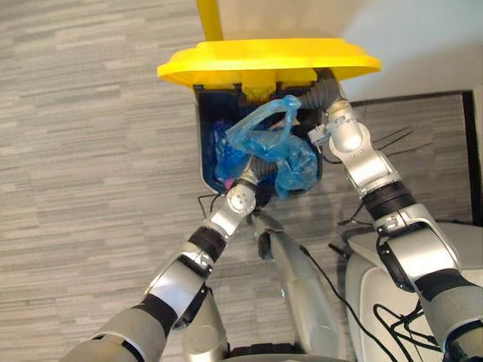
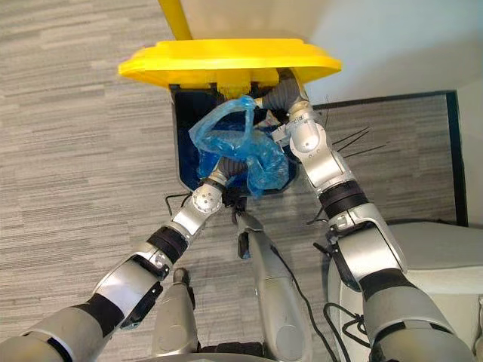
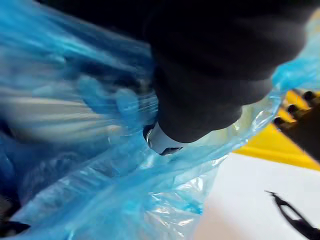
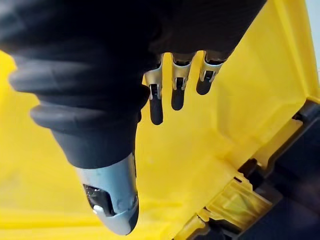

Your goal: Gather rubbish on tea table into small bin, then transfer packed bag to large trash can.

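Under the yellow lid (image 1: 264, 56), right robot hand (image 4: 178, 97), fingers straight; left robot hand (image 3: 162, 141) in blue bag (image 1: 290, 162), grip unclear.

Grey plank floor (image 1: 90, 151), dark blue bin (image 1: 211, 113) with yellow lid (image 1: 264, 56) standing on it

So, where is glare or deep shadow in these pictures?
Left wrist view: white glints on the blue bag. Left eye view: the yellow lid is brightly lit, the bin under it dark inside. Right wrist view: the lid evenly lit, no glare.
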